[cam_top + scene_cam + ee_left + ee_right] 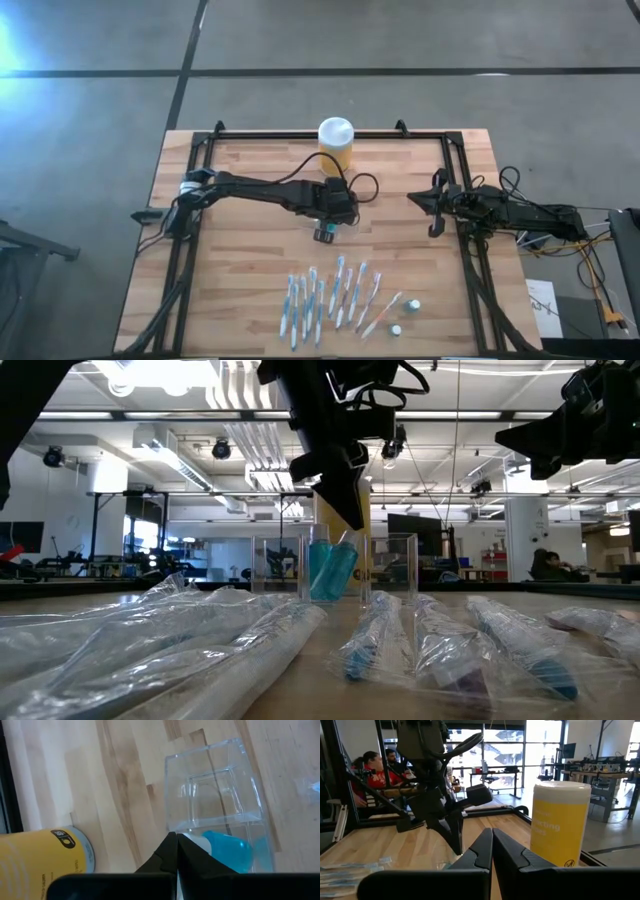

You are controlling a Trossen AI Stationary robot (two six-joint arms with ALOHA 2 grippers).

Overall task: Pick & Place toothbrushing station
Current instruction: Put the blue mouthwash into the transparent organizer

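We see the right gripper (pixel 492 851) low in the foreground, its two dark fingers pressed together tip to tip, and at its two o'clock a yellow jar (pixel 560 824) with a white lid stands on the wooden table (pixel 380 842). At ten o'clock the left gripper (pixel 454 832) points down at the table; wrapped packets (pixel 350 870) lie at nine o'clock. Beyond the table, seated people (pixel 370 767) show at eleven o'clock.

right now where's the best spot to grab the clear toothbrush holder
Probably a thin upright wall of the toothbrushing station, from straight above, one finger inside an empty compartment and one outside. It stands upright with open tops, and the left gripper hangs over it already.
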